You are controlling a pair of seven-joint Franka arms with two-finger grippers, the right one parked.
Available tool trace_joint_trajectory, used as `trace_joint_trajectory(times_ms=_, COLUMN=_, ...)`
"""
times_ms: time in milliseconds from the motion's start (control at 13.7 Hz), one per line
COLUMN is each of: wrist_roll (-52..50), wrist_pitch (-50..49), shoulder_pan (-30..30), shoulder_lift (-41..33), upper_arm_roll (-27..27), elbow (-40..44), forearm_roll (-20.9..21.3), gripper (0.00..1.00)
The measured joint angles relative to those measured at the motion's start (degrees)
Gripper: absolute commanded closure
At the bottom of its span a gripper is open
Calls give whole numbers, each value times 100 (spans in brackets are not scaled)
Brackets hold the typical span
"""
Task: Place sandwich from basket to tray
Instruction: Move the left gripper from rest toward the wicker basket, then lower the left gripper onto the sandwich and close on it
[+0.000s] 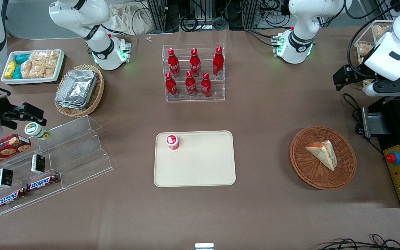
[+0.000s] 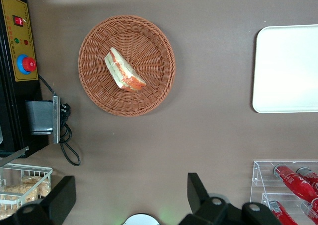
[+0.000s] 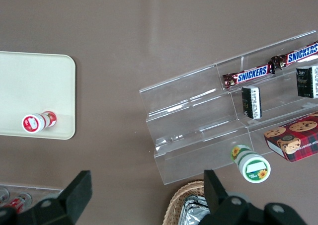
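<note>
Inside the basket [image 1: 322, 157] lies the sandwich [image 1: 321, 153], flat on the weave and a little off centre, not yet picked up. Sits nearer the front camera than the claw [image 1: 342, 78], which hangs well above the table toward the working arm's end, farther from that camera than the basket. Fingers [image 2: 59, 197] spread wide, nothing between them, as seen from the left wrist camera. From that same camera: sandwich [image 2: 124, 71] well apart from the claw [image 2: 126, 197], with bare table between, basket [image 2: 126, 65] wholly in sight.

Judged from this, calls for a move toward the front camera and downward to reach the wedge.

Long axis runs slantwise across the basket, roughly diagonal to the table edges. Narrow tip points toward the front camera and slightly toward the working arm's end; broad end, with red-orange filling showing, faces away from the camera. Filling edge turned away from the working arm's end; pale bread face turned up.

Likely needs a wrist turn so the fingers close across the short width, not along the length.

Tray [image 1: 194, 158] lies well apart from the basket, toward the parked arm's end, with a small red-capped bottle [image 1: 172, 141] in one corner.
</note>
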Motion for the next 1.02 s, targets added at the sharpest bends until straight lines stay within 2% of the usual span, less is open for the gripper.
trace_joint_trajectory(times_ms=510, wrist_roll=-2, wrist_pitch=0, shoulder_pan=137, shoulder_lift=4, upper_arm_roll=50, elbow=-27, forearm_roll=-94, gripper=0)
trace_joint_trajectory(times_ms=729, wrist_roll=-48, wrist_pitch=66, shoulder_pan=644, shoulder_lift=21, upper_arm_roll=75, elbow=-199, forearm_roll=-529, gripper=0)
trace_joint_trajectory(times_ms=1021, wrist_roll=-68, wrist_pitch=709, shoulder_pan=1158, shoulder_lift=226, upper_arm_roll=115, elbow=-685, forearm_roll=-749, gripper=0)
